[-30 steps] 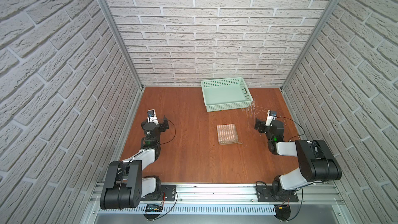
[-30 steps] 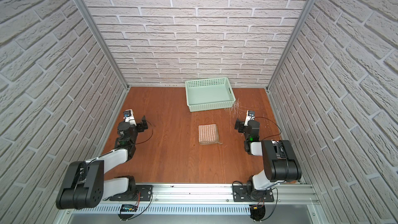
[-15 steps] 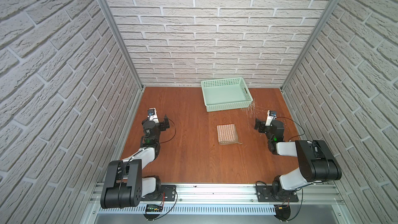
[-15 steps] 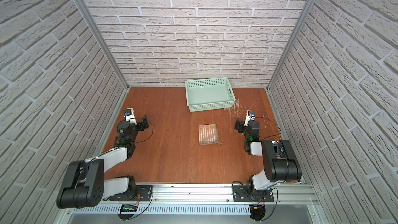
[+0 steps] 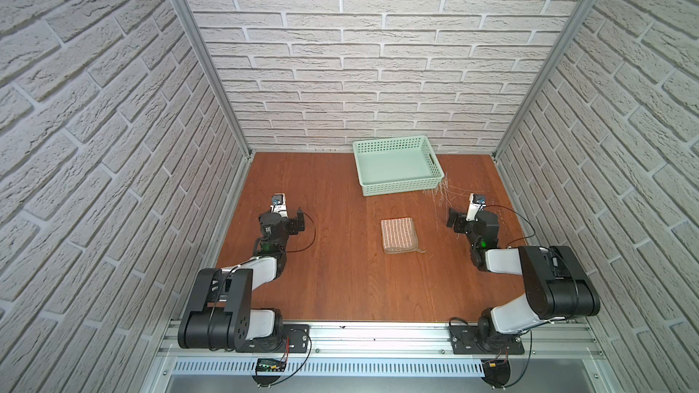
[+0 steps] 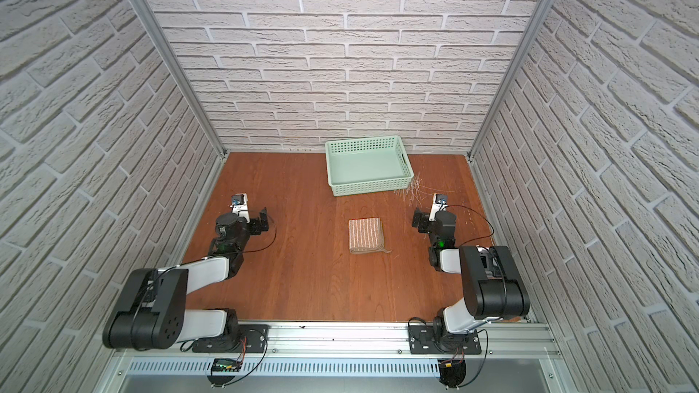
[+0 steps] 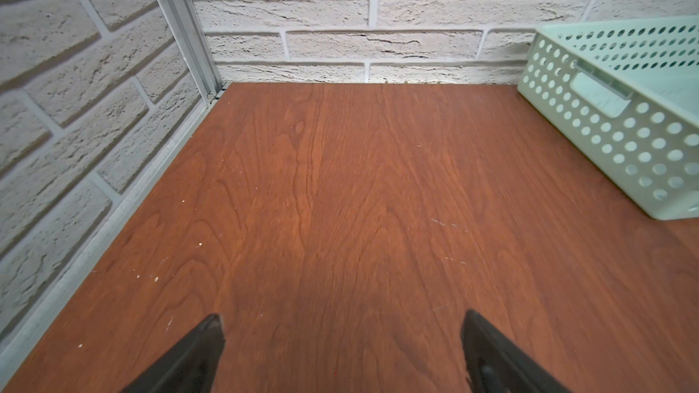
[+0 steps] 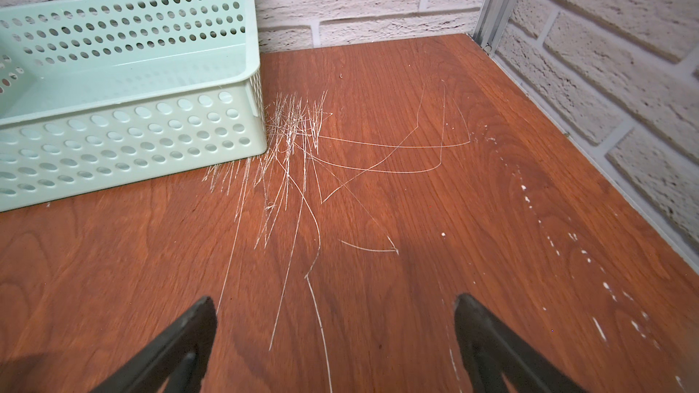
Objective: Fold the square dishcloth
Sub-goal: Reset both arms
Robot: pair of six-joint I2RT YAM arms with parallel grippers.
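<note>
The square dishcloth (image 5: 399,235) (image 6: 366,235) lies folded into a small tan striped rectangle at the middle of the wooden table, its loop trailing off the near right corner. My left gripper (image 5: 300,220) (image 6: 263,221) (image 7: 342,321) hovers low near the left wall, well left of the cloth. It is open, with bare wood between its fingers. My right gripper (image 5: 454,219) (image 6: 418,220) (image 8: 334,302) sits low to the cloth's right. It is open too and holds nothing. The cloth is outside both wrist views.
A mint-green perforated basket (image 5: 397,183) (image 6: 368,187) (image 7: 624,137) (image 8: 113,145) stands empty at the back of the table, right of centre. Loose white strands lie scattered on the wood beside its right corner. Brick walls enclose three sides.
The left arm has shifted slightly. The right arm and the cloth have not moved, and both grippers stay open.
</note>
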